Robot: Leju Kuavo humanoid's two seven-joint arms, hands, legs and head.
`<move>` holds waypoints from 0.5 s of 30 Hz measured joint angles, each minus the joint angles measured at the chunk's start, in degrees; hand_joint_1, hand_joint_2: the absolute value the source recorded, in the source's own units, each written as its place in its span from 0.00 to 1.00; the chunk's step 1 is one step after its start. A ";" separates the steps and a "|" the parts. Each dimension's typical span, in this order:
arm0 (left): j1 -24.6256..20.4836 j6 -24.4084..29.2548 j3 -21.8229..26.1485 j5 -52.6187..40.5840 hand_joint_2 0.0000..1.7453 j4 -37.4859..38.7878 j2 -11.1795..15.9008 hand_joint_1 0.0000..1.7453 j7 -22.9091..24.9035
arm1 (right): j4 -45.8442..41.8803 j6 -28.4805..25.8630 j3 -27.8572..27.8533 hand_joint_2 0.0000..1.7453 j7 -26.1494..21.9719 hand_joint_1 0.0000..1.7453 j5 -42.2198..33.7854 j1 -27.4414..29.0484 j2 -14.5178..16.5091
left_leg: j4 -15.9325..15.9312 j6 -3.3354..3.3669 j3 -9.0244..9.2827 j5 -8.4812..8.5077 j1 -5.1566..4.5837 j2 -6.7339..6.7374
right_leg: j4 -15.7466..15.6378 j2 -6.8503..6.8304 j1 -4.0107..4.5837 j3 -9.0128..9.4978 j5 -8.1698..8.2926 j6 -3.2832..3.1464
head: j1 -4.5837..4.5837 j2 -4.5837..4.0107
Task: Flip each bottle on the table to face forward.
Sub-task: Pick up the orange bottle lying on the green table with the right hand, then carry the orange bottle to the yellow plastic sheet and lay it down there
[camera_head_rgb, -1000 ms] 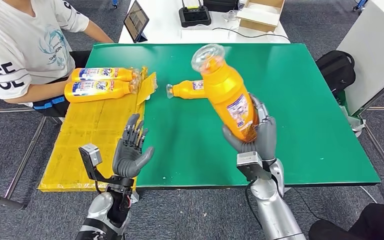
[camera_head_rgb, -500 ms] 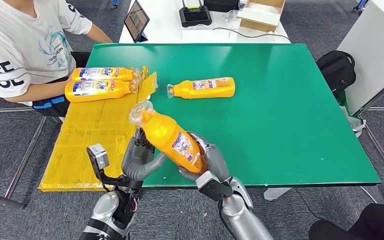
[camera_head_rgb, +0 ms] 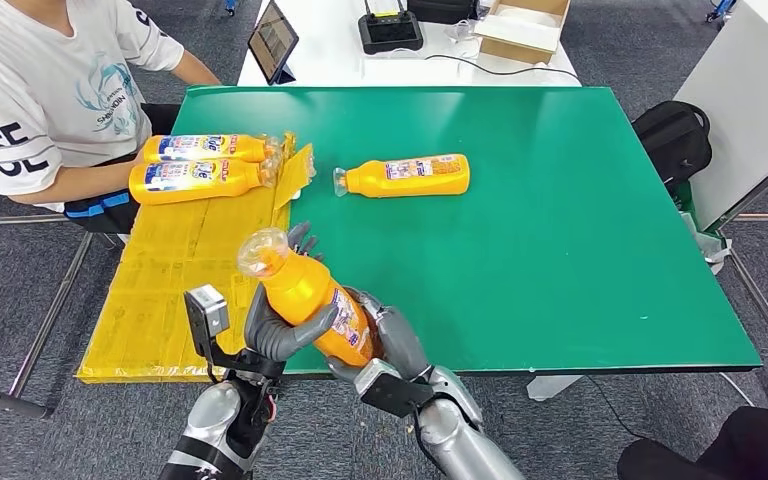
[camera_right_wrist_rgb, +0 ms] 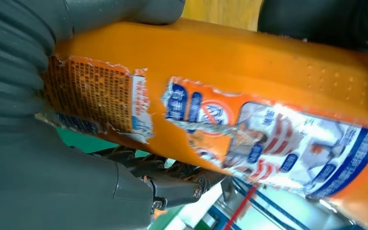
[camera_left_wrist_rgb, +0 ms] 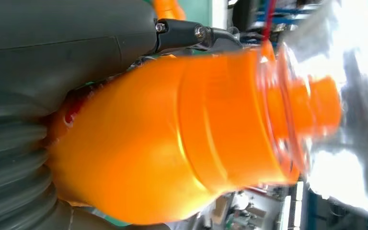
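The right hand grips 1 orange bottle (camera_head_rgb: 305, 298) above the near edge of the green table (camera_head_rgb: 560, 250), its clear cap tilted up and away from the robot. The left hand (camera_head_rgb: 278, 322) is open at the bottle's upper body, and the right hand (camera_head_rgb: 385, 345) cups its lower, labelled end. The right wrist view shows the torn label (camera_right_wrist_rgb: 249, 139) facing the camera. A second bottle (camera_head_rgb: 405, 176) lies on its side mid-table. 2 more bottles (camera_head_rgb: 200, 166) lie side by side on yellow cardboard (camera_head_rgb: 175, 290), beside a seated person (camera_head_rgb: 45, 90).
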 joint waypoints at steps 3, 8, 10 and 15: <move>-0.06 1.01 -0.01 -1.58 1.00 0.48 0.25 0.00 0.17 | 1.13 0.00 0.89 1.00 0.32 1.00 0.00 -0.46 0.05 | 0.00 0.00 -0.01 0.00 -0.01 0.00 | -0.01 0.00 -0.01 0.00 0.00 0.00 | -0.01 0.00; -0.45 2.67 -0.07 -3.86 1.00 1.62 0.27 0.00 0.17 | 2.35 0.11 1.72 1.00 1.07 1.00 -0.15 -0.98 0.06 | 0.00 0.00 0.00 0.00 -0.02 0.00 | -0.01 0.00 -0.02 0.00 0.00 0.00 | -0.01 0.00; -0.55 2.84 -0.12 -4.16 1.00 1.98 0.27 0.00 0.17 | 2.65 0.11 1.80 1.00 1.15 1.00 -0.17 -1.04 0.06 | 0.00 0.00 0.00 0.00 -0.02 0.00 | -0.01 0.00 -0.01 0.00 0.00 0.00 | -0.01 0.00; -0.87 3.15 -0.21 -4.57 1.00 2.84 0.27 0.15 0.27 | 3.37 0.20 1.87 1.00 1.30 1.00 -0.22 -1.28 0.06 | 0.00 0.00 0.00 0.00 -0.01 0.00 | 0.00 0.00 -0.01 -0.01 0.00 0.00 | -0.01 0.00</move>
